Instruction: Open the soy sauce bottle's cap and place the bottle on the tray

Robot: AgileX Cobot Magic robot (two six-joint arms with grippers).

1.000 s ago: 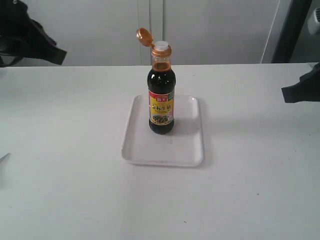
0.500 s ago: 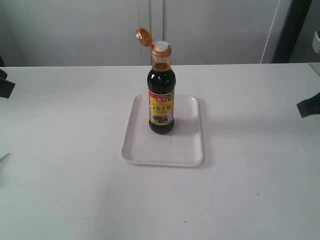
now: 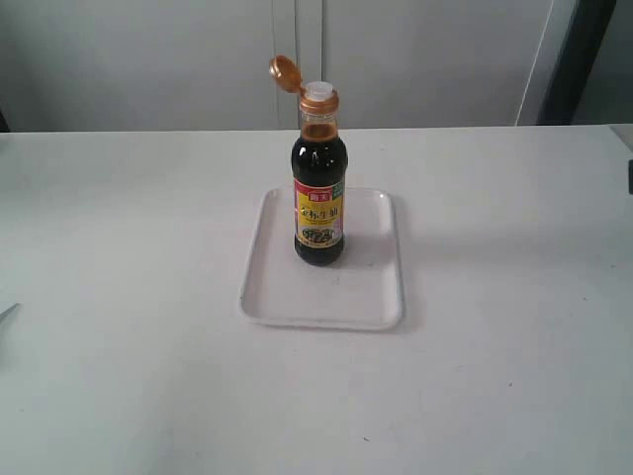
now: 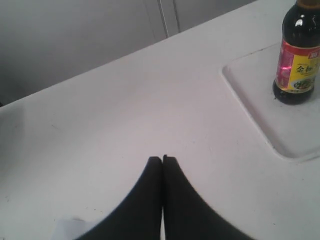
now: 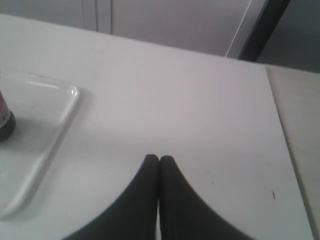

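Note:
The soy sauce bottle stands upright on the white tray at the table's middle. Its orange-gold cap is flipped back on its hinge, and the white spout shows. In the left wrist view the bottle and a tray corner appear far from my left gripper, which is shut on nothing over bare table. In the right wrist view my right gripper is shut on nothing; the tray's rim and the bottle's base lie well off to one side.
The white table runs to a grey wall at the back. A dark vertical post stands at the back right. In the right wrist view the table's edge runs down the far right side. Only a sliver of the right arm shows in the exterior view.
Both arms have drawn back outward and the left one is out of the exterior view. The bottle, its open cap and the tray have not moved.

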